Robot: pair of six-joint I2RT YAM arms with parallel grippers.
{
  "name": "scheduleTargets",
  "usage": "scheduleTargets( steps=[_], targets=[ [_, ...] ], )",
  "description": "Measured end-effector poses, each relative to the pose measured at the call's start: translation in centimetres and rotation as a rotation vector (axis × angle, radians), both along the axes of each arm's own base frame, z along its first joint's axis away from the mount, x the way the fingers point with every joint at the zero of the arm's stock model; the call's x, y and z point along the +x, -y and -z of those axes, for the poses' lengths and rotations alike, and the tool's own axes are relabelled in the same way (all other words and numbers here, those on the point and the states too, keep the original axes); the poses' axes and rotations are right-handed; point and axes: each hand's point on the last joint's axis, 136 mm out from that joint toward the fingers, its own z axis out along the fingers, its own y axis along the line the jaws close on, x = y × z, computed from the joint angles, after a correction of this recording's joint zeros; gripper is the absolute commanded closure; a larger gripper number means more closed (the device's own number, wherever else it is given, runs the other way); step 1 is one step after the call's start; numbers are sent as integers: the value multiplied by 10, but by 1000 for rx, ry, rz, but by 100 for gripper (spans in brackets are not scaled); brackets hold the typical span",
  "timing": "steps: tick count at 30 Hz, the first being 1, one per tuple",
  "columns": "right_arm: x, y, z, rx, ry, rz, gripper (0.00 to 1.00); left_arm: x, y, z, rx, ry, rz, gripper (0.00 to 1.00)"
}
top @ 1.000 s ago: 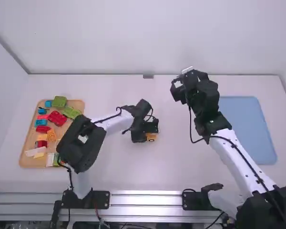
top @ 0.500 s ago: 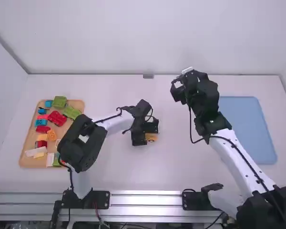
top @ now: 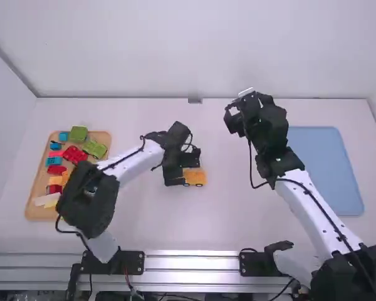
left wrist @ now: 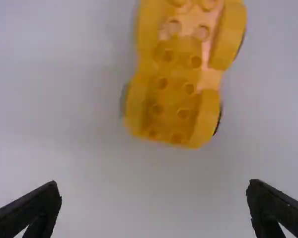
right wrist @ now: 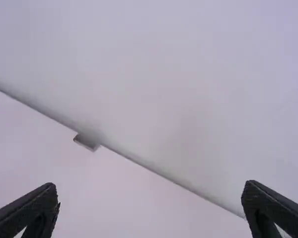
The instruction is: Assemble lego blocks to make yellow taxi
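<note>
The left gripper (left wrist: pixel 154 184), open and empty, is near a yellow car base (left wrist: pixel 171 99), its studs upward, likely for stacking; the right gripper (right wrist: pixel 150 185), also open, is well apart.

From my distant seat, I believe this is a robotics lab: I see the left arm (top: pixel 136 163) and the right arm (top: pixel 304 204) mounted by a metal rail (top: pixel 191 263), with exposed cables (top: pixel 308 192), and plain white panels (top: pixel 194 50) around a white table (top: pixel 238 219).
</note>
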Motion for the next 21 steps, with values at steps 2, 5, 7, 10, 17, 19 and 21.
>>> scheduleTargets(
  steps=[2, 5, 7, 10, 17, 19, 21],
  targets=[
    [0, 0, 0, -3, 1, 0, 2, 5, -8, -18, -24, 35, -42, 1],
    [0, 0, 0, -3, 1, 2, 2, 17, -39, -58, -94, 118, -218, 1],
    [0, 0, 0, -3, 1, 0, 2, 24, -60, -75, -136, 155, -350, 1],
    [0, 0, 0, -4, 1, 1, 2, 29, -92, -96, -203, 191, -556, 1],
    [0, 0, 0, -5, 2, -1, 2, 8, -171, -136, -371, 222, -1104, 1],
    [0, 0, 0, -5, 2, 0, 2, 2, -186, -143, -403, 232, -1200, 1],
    [0, 0, 0, -5, 3, -1, 2, -6, -205, -148, -431, 242, -1328, 1]
  ],
)
